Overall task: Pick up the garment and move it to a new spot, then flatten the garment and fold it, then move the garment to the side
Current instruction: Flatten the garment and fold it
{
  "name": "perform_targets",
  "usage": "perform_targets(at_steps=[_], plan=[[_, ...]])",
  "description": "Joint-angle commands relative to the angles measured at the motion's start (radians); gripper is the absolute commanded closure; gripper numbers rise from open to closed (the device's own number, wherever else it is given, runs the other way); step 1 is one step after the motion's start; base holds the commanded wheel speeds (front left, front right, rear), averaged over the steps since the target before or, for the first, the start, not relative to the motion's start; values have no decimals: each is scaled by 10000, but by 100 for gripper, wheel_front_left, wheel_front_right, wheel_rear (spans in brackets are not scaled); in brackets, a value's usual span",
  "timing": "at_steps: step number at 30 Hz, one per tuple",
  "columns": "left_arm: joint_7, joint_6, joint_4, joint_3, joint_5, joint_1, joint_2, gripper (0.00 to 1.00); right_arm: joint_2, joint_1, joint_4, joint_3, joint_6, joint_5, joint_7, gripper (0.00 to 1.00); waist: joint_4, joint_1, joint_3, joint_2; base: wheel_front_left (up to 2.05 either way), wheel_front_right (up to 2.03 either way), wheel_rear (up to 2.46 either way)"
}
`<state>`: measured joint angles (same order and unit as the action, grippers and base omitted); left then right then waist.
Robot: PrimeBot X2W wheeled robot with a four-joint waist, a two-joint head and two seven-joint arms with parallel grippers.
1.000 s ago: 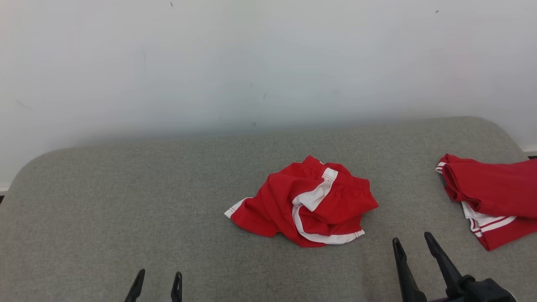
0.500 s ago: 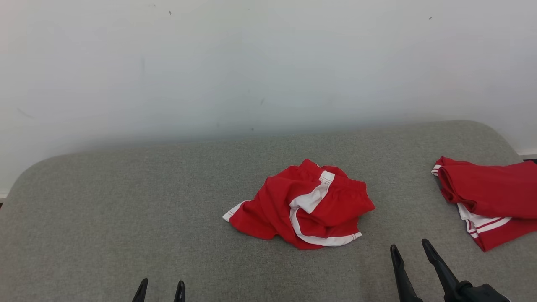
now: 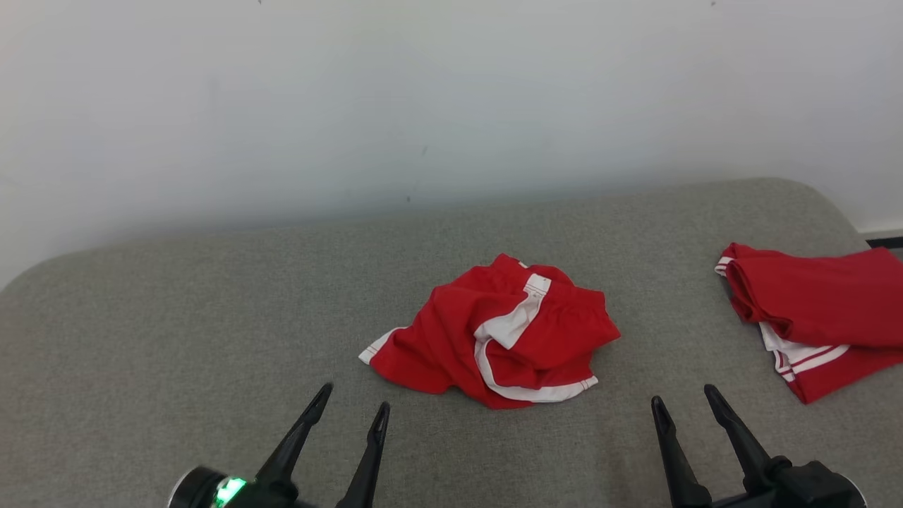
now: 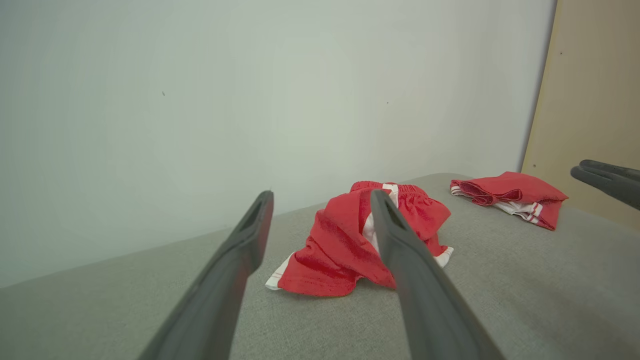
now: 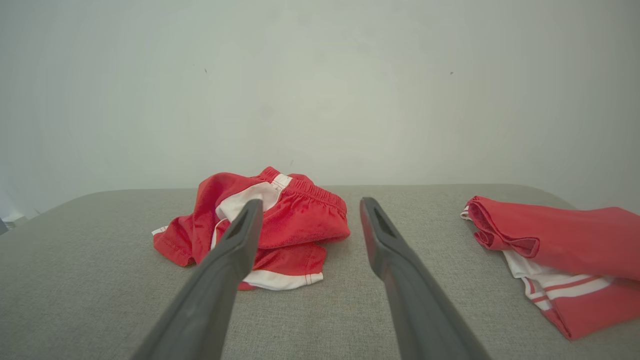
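Head view has the pale wall [image 3: 423, 85] up top and a grey fabric-covered tabletop [image 3: 176, 317] taking up the rest. Around the middle of it, a bit to the right, sits the garment [image 3: 494, 331], a crumpled red heap (looks like sports shorts to me, going by the elastic waistband). Off at the right edge there's a folded piece [image 3: 811, 317] in the same red, well apart from the heap. Down at the lower left is the left gripper [image 3: 354, 396], and at the lower right the right gripper [image 3: 683, 394]. Both are near the heap's front edge but not touching it, jaws wide apart with nothing in them.

So I'd say we're at the very first step: reaching in for the pick-up, nothing grabbed yet. The next move calls for dropping a gripper onto a raised fold and pinching enough cloth that the whole thing lifts, rather than one thin layer sliding out.

The garment itself is thin, slightly shiny fabric bunched over itself. White trim curves across the top and along the near hem, and a white corner pokes out on the left. The gathered waistband lies at the far side. I reckon it'll sag when lifted.
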<state>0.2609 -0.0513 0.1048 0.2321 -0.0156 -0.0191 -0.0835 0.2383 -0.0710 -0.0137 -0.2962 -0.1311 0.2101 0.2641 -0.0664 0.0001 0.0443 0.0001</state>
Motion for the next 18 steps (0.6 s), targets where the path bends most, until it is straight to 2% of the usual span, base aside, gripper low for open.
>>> perform_targets(at_steps=[1, 4, 7, 12, 18], plan=[[53, -66, -105, 57, 67, -241, -20, 0, 62, 114, -12, -23, 8, 12, 5, 0, -244, -1, -270, -1, 0, 0, 0], [53, -457, -675, 706, 215, -1496, -75, 0, 153, 294, 4, -95, 8, 44, 5, 0, -524, -1, -580, -1, 0, 0, 0], [44, -662, -1551, 1408, 376, -2742, -170, 0, 192, 526, -38, -119, 8, 60, 5, 0, -790, -1, -990, -1, 0, 0, 0], [-378, -769, -3227, 2837, 587, -5195, -360, 0, 205, 946, -109, -145, 8, 93, 5, 0, -1195, -1, -1811, -1, 0, 0, 0], [-1050, -779, -5151, 4371, 338, -7821, -330, 0, 124, 1368, -142, -153, 8, 113, 3, 0, -1507, -1, -2548, -1, 0, 0, 0]])
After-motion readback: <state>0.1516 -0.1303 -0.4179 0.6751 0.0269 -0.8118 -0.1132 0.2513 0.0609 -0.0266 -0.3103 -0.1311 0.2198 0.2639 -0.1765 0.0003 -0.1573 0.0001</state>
